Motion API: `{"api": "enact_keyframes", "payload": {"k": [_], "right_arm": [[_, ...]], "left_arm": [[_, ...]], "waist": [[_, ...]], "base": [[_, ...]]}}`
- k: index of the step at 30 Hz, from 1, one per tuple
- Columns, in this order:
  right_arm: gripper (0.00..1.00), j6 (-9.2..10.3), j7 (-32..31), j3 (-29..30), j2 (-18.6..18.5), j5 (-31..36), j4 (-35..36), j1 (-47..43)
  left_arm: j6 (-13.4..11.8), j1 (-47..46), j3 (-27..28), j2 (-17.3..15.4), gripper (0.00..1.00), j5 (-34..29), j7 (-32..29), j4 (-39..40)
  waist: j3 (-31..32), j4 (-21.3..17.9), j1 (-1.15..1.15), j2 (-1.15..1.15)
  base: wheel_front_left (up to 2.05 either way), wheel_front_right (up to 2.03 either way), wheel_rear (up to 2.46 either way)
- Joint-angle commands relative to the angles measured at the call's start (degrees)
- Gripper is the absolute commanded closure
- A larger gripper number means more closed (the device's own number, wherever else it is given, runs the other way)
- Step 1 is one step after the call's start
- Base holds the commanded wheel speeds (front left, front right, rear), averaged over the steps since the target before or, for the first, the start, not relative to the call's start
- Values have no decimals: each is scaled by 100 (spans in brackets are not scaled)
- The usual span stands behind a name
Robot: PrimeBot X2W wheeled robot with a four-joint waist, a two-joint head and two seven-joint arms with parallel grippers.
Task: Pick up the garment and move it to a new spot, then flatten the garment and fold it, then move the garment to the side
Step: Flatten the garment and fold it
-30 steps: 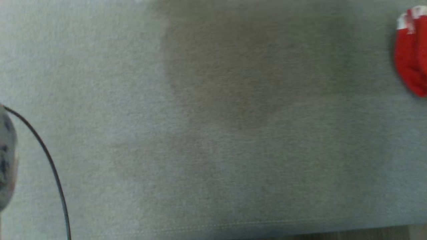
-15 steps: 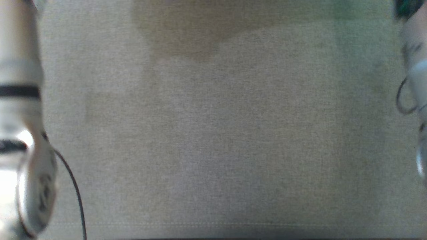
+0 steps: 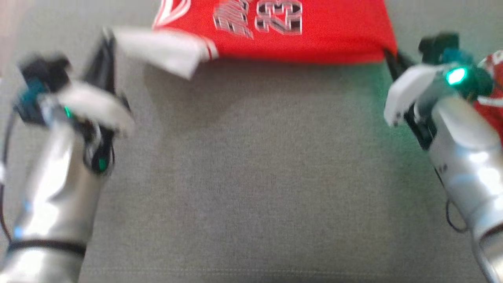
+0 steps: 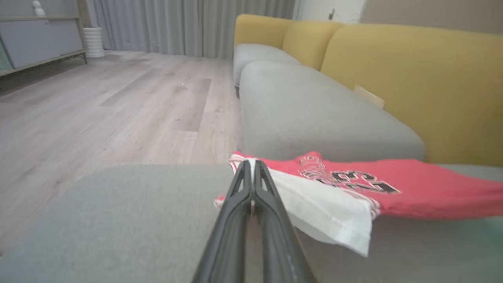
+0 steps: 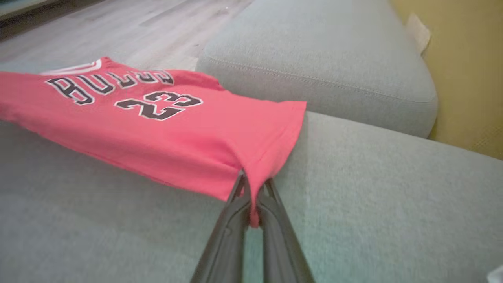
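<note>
Rising from the near edge of the head view, the left arm [image 3: 51, 188] and right arm [image 3: 467, 157] flank a grey sofa cushion [image 3: 255, 177]. The left end effector [image 4: 250, 169] is pinched tight, its tips gripping the edge of the jersey's white sleeve [image 4: 330, 212]. The right end effector [image 5: 251, 184] is clamped on the red hem corner, with a fold of cloth showing between its fingers. The jersey [image 5: 165, 129] hangs stretched between the two, front up, with its lettering and "23" readable. It is lifted over the cushion, and its shadow lies beneath. Just beside the right arm, at the head view's right edge, lies a smaller red garment [image 3: 493, 114]. Beyond the jersey sits a second grey cushion [image 5: 314, 59], backed by yellow backrests [image 4: 412, 78]. Farther off are a pale wood floor [image 4: 98, 98], a grey cabinet [image 4: 35, 43] and grey curtains [image 4: 188, 23].
</note>
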State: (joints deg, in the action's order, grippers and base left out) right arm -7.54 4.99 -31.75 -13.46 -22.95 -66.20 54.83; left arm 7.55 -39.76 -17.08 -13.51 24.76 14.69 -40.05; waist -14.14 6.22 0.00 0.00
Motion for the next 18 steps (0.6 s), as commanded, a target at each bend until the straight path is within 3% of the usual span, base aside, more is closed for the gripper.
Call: {"api": "enact_keyframes", "payload": {"k": [1,13,18], "right_arm": [[100,5,-46,-154,-89,-135,248,-29],[100,5,-1118,-1980,-1391,-2067,1970,-1218],[100,5,-1459,-2595,-1883,-2609,2430,-1579]], "left_arm": [[-8,-72,96,-358,100,56,30,271],[-7,1895,-963,-1433,100,780,13,1423],[-7,2464,-1398,-1878,100,1146,-292,1993]], "waist": [[331,8,0,0],[1272,156,0,0],[1534,227,0,0]], "base": [[0,0,0],[0,0,0],[0,0,0]]}}
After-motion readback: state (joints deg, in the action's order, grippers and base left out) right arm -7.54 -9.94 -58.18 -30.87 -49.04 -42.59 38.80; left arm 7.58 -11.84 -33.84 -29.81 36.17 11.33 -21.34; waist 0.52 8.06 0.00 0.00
